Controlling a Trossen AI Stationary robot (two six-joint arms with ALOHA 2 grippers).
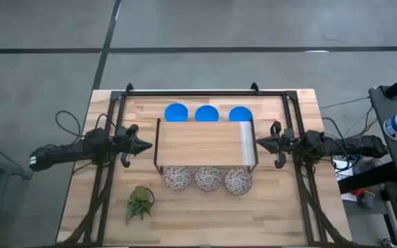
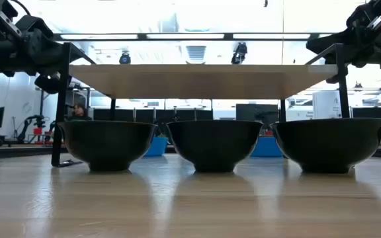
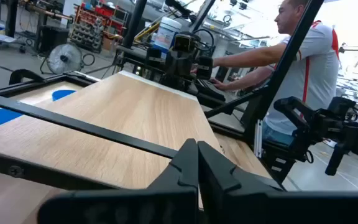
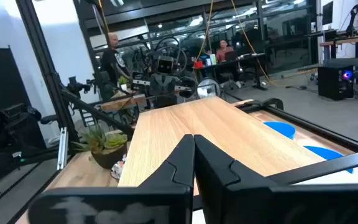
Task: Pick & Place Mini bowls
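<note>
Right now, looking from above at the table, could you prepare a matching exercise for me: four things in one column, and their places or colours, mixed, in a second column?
Things:
1. Three blue mini bowls
2. Three patterned mini bowls
3. Small green plant
4. Left pincer

Descriptions:
A. Near the table's front-left part, apart from the bowls
B. In a row along the raised wooden shelf's far side
C. Shut, pointing at the shelf's left end
D. In a row along the shelf's near side

Pairs: 1-B, 2-D, 3-A, 4-C

Grey floor (image 1: pixel 47 41) surrounds the table; a workshop behind has ceiling lights (image 2: pixel 190 36) and a fan (image 3: pixel 59 59).
</note>
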